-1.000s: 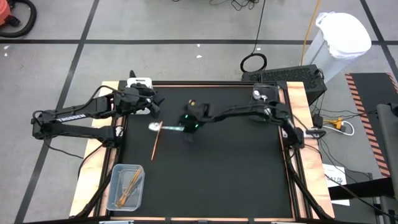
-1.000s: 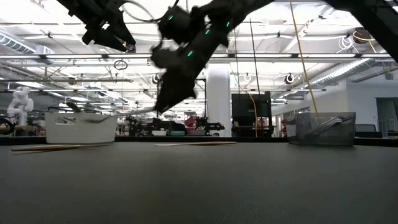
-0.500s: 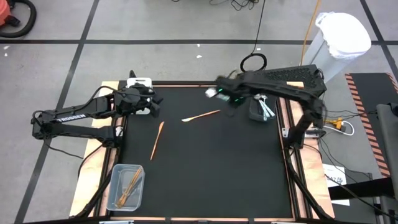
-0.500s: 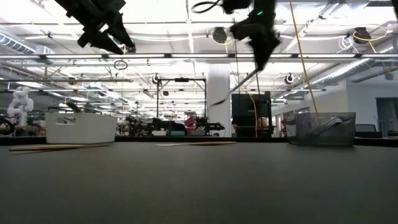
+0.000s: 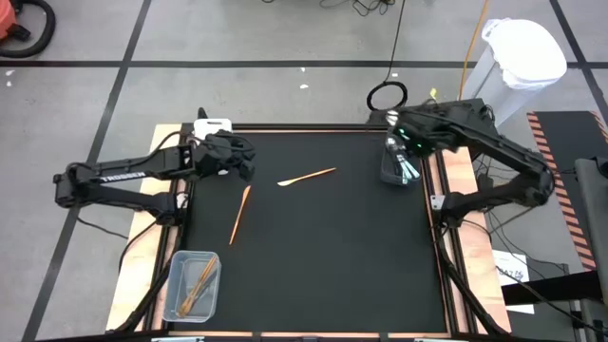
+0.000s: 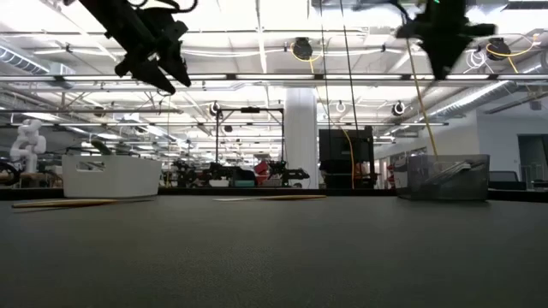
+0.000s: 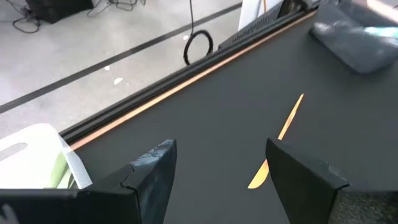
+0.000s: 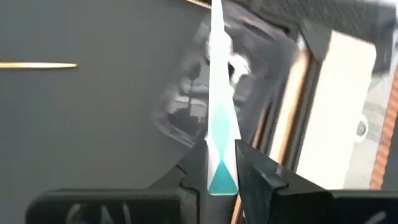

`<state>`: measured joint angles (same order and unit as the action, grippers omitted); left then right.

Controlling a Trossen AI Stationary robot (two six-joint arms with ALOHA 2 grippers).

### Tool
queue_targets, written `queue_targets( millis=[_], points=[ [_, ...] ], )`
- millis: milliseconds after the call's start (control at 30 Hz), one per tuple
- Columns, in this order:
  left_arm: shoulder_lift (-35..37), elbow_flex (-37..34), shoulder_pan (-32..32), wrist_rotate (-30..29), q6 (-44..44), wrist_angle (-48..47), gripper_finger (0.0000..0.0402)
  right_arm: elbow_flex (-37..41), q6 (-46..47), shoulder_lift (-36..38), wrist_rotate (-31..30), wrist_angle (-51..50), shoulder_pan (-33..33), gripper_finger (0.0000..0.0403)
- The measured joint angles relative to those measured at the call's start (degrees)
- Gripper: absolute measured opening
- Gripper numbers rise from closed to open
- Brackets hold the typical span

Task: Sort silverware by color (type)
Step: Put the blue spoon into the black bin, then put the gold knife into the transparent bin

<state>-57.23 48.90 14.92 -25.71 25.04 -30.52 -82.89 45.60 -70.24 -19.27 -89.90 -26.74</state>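
Note:
My right gripper [image 5: 405, 142] [image 8: 221, 149] hangs high over the dark bin [image 5: 399, 166] at the table's far right. It is shut on a slim utensil [image 8: 216, 68] with a light-blue handle and a pale silver front part. That bin holds more silver utensils [image 5: 407, 169]. My left gripper [image 5: 243, 161] [image 7: 217, 155] hovers open above the mat's far left, beside the white bin [image 5: 211, 126] [image 7: 34, 149]. Two thin orange utensils lie flat on the black mat, one mid-table [image 5: 307, 177] [image 7: 281, 130], one nearer the left [image 5: 239, 214]. My right gripper pinches the utensil by its light-blue handle [image 8: 221, 134] between the two fingers [image 8: 252, 165]. The utensil runs on past the fingertips in line with them, pointing down at the bin. It is lifted clear of the bin and the table.
A clear bin [image 5: 193, 283] with orange utensils sits at the table's near left corner. The white bin shows pale-green handles [image 7: 59, 171] inside. The mat's middle and near right are bare black surface [image 5: 342, 256]. Wooden rails frame the mat's sides.
My right gripper has carried the utensil from the table's middle up and across to the far right, ending over the dark bin. The mid-table orange utensil, covered by that arm before, now shows. My left gripper has shifted slightly toward the mat's centre and down.

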Motion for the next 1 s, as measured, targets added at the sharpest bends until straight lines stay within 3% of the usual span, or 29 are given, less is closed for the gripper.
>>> queue_targets(
  millis=[200,333,500,667,833,1000],
  points=[
    [-4.72,0.0,0.31,0.34,-1.73,0.91,0.0248,14.63,6.29,4.92,0.9,4.64,-1.26,0.0058],
    [-8.15,0.0,1.56,4.23,-3.06,3.19,0.0248,23.71,7.99,5.06,5.78,9.69,-1.2,0.0059],
    [-10.93,0.0,1.95,7.67,-2.99,4.27,0.0248,31.73,10.61,5.03,6.18,15.62,-1.23,0.0081],
    [-11.04,0.0,1.95,13.26,-4.67,4.48,0.0248,32.0,8.01,5.05,7.29,17.81,-1.2,0.015],
    [-11.06,0.0,1.95,15.02,-5.99,4.0,0.0248,26.82,1.69,5.07,3.09,22.02,-1.31,0.0222],
    [-11.06,0.0,2.03,14.76,-6.1,3.98,0.0248,21.55,-14.8,4.69,5.81,40.05,-1.28,0.0248]
  ],
)
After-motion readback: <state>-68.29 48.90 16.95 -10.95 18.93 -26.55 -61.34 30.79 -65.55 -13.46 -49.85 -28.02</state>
